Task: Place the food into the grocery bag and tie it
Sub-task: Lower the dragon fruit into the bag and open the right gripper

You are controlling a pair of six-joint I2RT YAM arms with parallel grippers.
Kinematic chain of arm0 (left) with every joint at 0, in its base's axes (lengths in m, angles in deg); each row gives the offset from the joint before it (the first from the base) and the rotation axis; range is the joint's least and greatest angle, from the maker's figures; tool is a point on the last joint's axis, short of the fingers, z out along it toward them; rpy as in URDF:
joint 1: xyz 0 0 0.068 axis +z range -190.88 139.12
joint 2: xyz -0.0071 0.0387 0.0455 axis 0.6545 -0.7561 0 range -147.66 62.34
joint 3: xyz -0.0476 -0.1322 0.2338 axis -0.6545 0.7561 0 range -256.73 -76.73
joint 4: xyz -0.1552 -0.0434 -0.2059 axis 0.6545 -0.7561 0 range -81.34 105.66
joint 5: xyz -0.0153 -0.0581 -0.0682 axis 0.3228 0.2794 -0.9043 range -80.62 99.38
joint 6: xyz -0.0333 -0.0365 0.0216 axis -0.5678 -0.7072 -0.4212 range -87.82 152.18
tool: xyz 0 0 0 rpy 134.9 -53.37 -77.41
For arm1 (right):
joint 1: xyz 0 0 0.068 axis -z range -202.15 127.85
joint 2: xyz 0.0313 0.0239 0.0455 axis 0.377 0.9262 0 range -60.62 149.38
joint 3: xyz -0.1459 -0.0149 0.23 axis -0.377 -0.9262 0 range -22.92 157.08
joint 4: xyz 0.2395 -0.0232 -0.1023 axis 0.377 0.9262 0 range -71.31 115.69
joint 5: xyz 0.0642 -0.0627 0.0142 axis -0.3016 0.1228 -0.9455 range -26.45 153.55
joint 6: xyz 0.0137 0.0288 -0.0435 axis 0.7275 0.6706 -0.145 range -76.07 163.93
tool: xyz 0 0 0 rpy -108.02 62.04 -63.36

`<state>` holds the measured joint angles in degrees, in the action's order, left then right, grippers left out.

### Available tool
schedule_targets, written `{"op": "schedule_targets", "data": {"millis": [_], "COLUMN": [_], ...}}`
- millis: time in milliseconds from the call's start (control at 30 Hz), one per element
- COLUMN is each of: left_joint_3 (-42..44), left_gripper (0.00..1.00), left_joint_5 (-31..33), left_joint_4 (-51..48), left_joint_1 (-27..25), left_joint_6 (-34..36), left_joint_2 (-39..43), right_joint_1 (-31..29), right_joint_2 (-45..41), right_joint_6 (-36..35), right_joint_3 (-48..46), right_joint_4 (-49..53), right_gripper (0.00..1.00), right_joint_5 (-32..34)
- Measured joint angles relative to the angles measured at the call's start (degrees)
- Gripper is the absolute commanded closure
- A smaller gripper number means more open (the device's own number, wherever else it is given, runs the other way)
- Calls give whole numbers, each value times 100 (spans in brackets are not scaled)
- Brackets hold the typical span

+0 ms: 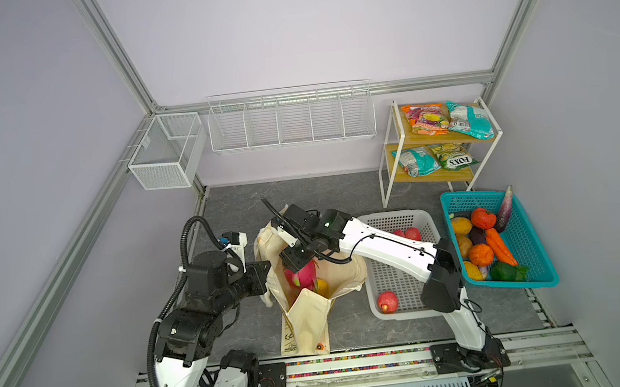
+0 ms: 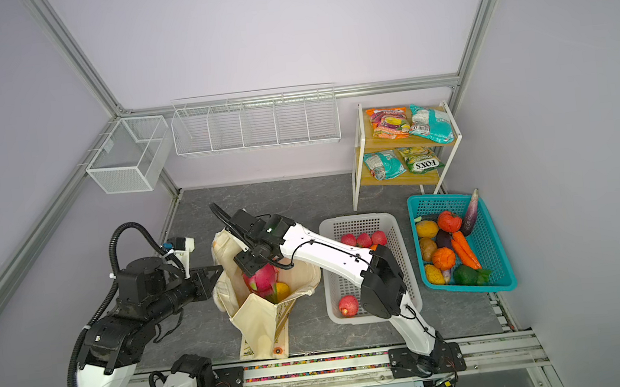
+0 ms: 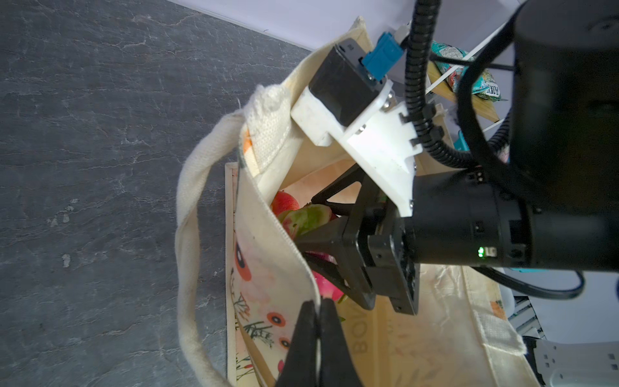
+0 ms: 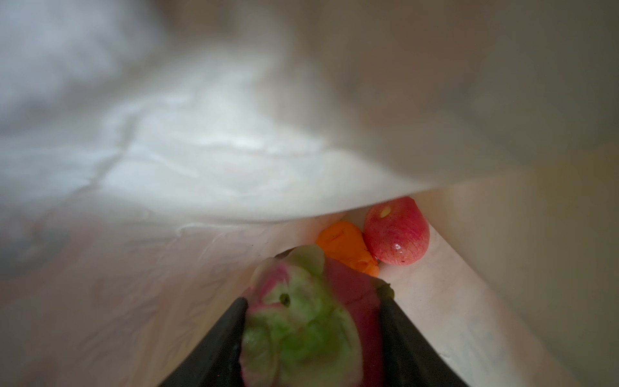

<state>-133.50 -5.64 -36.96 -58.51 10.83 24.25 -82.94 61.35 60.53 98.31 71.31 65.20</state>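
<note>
The cream floral grocery bag (image 1: 308,311) (image 2: 258,319) stands open at the middle of the table. My left gripper (image 1: 267,272) (image 2: 219,270) (image 3: 319,305) is shut on the bag's left rim (image 3: 268,268) and holds it open. My right gripper (image 1: 296,271) (image 2: 252,273) (image 4: 313,298) reaches down into the bag's mouth, its jaws opening around a pink and green dragon fruit (image 1: 303,276) (image 2: 262,280) (image 4: 301,328). A yellow fruit (image 1: 321,286) lies beside it. Deeper inside lie a red apple (image 4: 397,238) and an orange (image 4: 345,248).
Right of the bag, a white perforated basket (image 1: 392,219) holds red apples (image 1: 388,302). Further right, a teal basket (image 1: 452,198) holds vegetables and fruit. A two-tier shelf (image 1: 389,144) at the back right carries snack packets (image 1: 429,119). Wire racks (image 1: 290,120) hang on the walls.
</note>
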Motion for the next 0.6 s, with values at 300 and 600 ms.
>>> {"op": "schedule_targets", "data": {"millis": [300,600], "left_joint_3": [2,15], "left_gripper": [100,100], "left_joint_5": [-2,-4], "left_joint_4": [2,7], "left_joint_1": [0,0], "left_joint_6": [-2,-2], "left_joint_2": [44,66], "right_joint_1": [0,-2], "right_joint_2": [9,9], "right_joint_6": [-13,-122], "right_joint_3": [0,385], "right_joint_4": [-52,133], "right_gripper": [5,10], "right_joint_5": [251,474]}}
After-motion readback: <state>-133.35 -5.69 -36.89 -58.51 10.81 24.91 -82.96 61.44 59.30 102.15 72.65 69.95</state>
